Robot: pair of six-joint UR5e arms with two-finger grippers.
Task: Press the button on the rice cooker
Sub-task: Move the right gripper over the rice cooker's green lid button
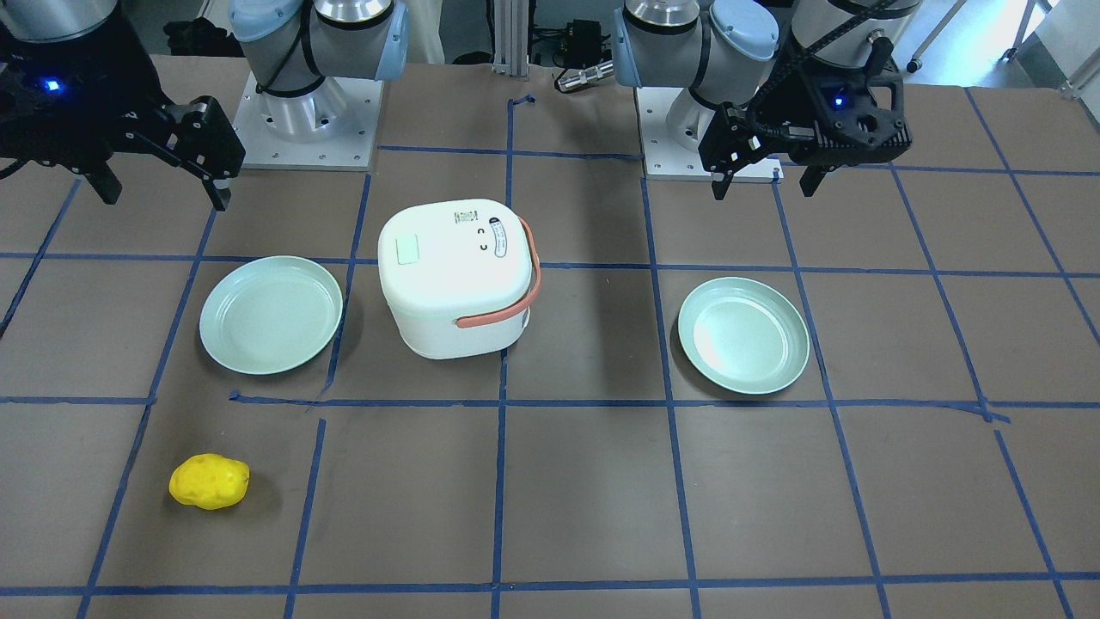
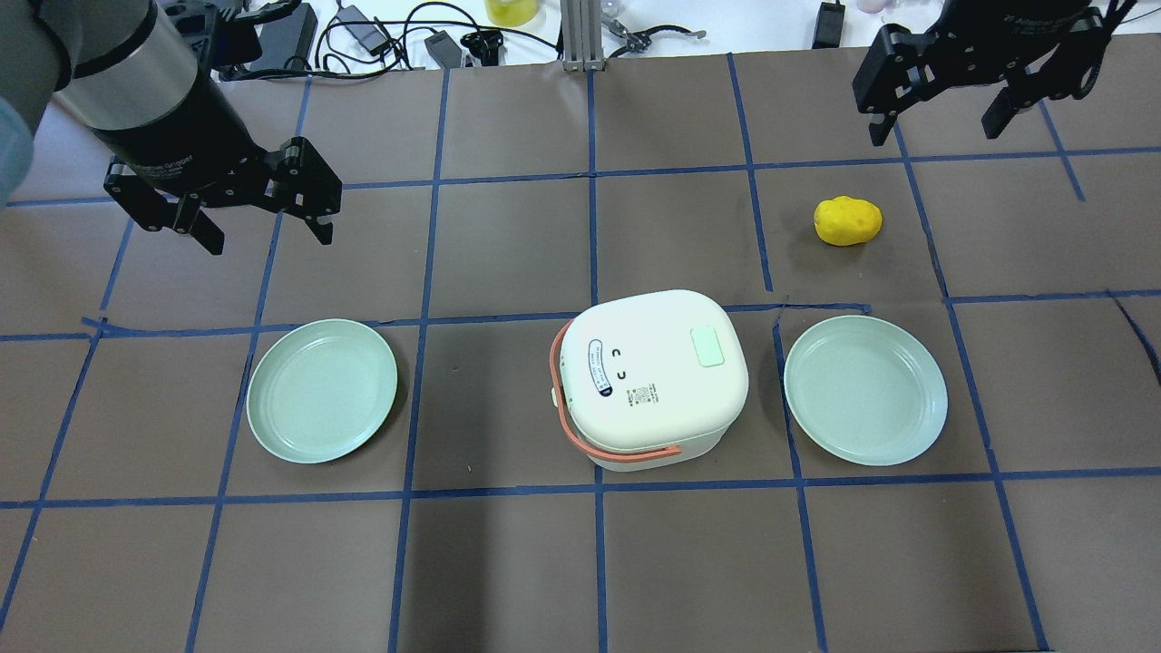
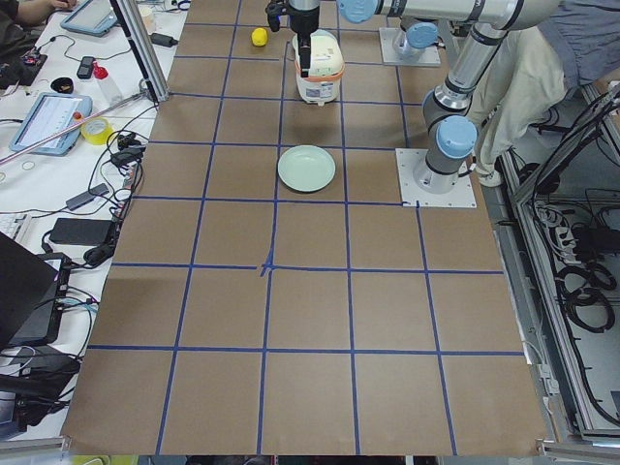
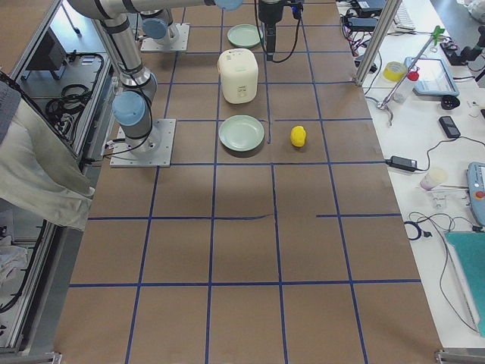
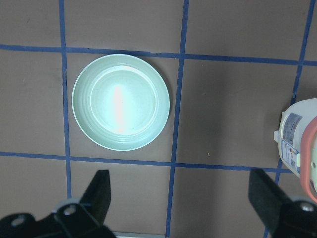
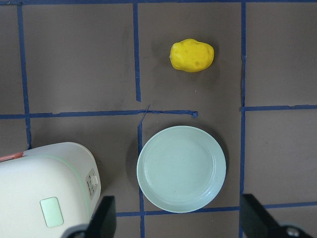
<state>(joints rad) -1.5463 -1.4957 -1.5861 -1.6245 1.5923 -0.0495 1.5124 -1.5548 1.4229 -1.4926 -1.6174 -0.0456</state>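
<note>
Pale green button (image 2: 707, 346) sat at the right side of the lid of the rice cooker (image 2: 653, 399), centred on the counter (image 2: 508, 562). Both claws hung spread and empty. The right claw (image 2: 934, 127) looked nearer: the button lay leftward and back toward the robot from it; the left claw (image 2: 269, 238) hovered well apart.

Your left wrist view catches only a sliver of the rice cooker (image 5: 299, 144) at the right edge; its lid top is out of frame. Your right wrist view crops the cooker at the lower left corner, with the button (image 6: 52, 211) just inside. In the left side view, the left gripper (image 3: 304, 70) covers part of the cooker at the top, and the button is too small to make out. In the front view, the right gripper (image 1: 166, 199) runs off the upper left edge.
</note>
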